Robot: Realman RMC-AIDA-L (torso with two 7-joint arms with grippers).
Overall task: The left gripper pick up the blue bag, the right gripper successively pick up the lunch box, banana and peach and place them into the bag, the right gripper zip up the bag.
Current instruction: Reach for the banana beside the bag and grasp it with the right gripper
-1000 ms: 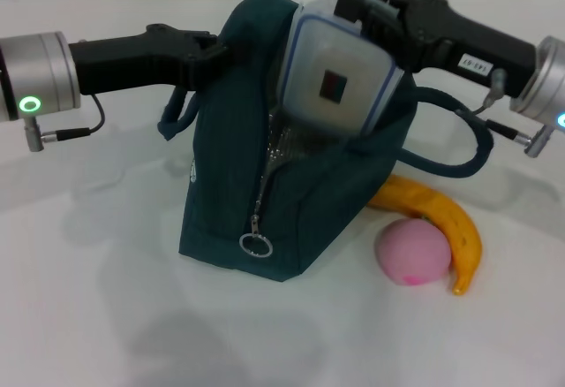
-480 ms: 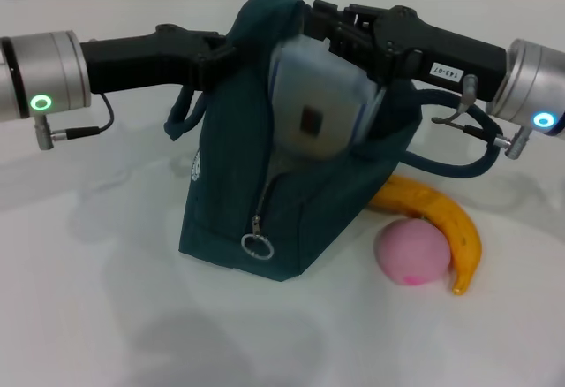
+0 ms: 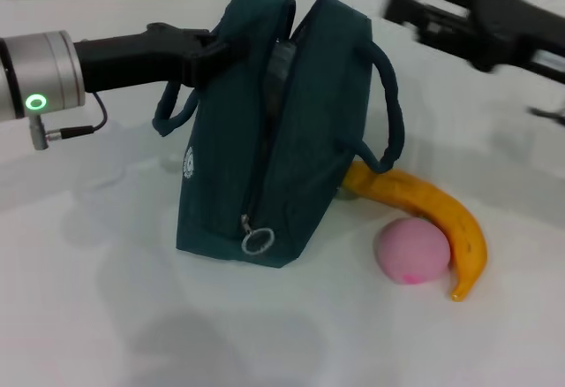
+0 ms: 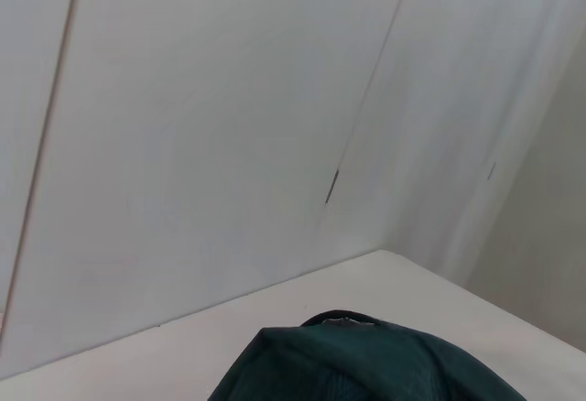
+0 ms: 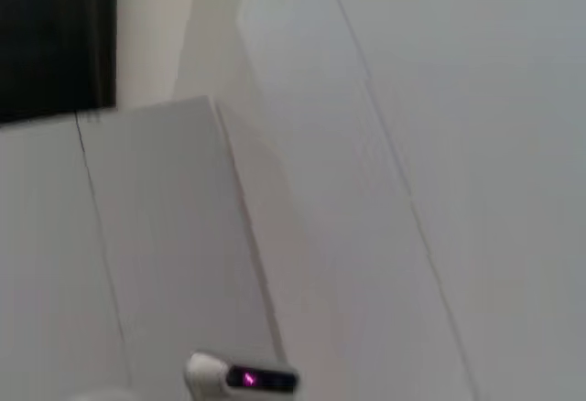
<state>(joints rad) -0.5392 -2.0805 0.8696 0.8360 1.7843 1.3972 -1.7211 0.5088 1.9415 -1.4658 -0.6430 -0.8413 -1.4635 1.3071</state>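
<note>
The blue bag [image 3: 278, 131] stands upright in the centre of the head view, its top gaping in a narrow slit with something pale just visible inside, most likely the lunch box, so you can judge that item stowed. Its zipper pull ring [image 3: 256, 242] hangs low on the near end. The left gripper [image 3: 210, 51] reaches in from the left edge and is clamped on the bag's upper left lip, holding it up. Next in line is the banana [image 3: 433, 219], lying lower right of the bag: its long axis runs diagonally from beside the bag's base down toward the lower right, curving at the far tip. The peach [image 3: 412, 251] sits just beside it, touching or nearly touching its inner curve. The right gripper [image 3: 415, 3] hovers in the upper right of the frame, well above and behind the banana, so you'll need to bring it down and toward the lower right. It holds nothing visible; its fingers are apart.
</note>
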